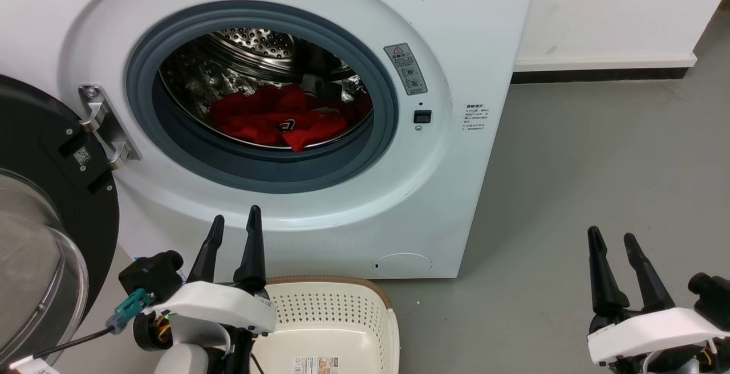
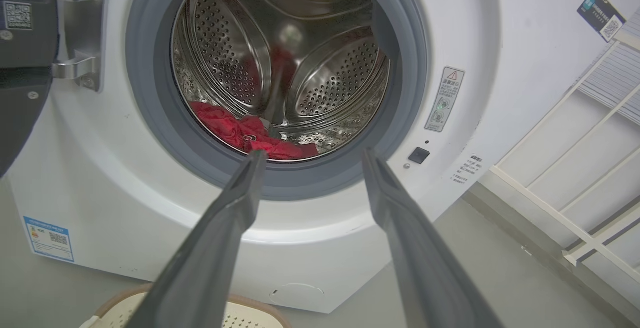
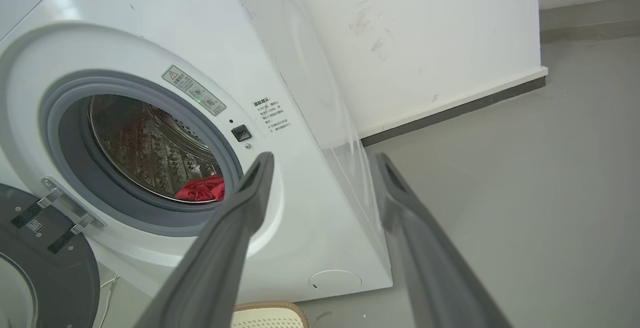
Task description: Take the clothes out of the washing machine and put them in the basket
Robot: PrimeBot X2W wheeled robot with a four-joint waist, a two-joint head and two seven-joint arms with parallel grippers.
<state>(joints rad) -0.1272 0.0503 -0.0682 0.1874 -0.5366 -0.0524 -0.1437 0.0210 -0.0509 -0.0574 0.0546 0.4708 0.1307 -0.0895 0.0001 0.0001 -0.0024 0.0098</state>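
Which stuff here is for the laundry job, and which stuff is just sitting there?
For the job:
red clothes, inside the washing machine
basket
left gripper and right gripper, both open

Just there:
warning sticker
blue label
skirting board

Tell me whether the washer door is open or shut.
Open: the door stands aside at the left, and red clothes show through the bare porthole.
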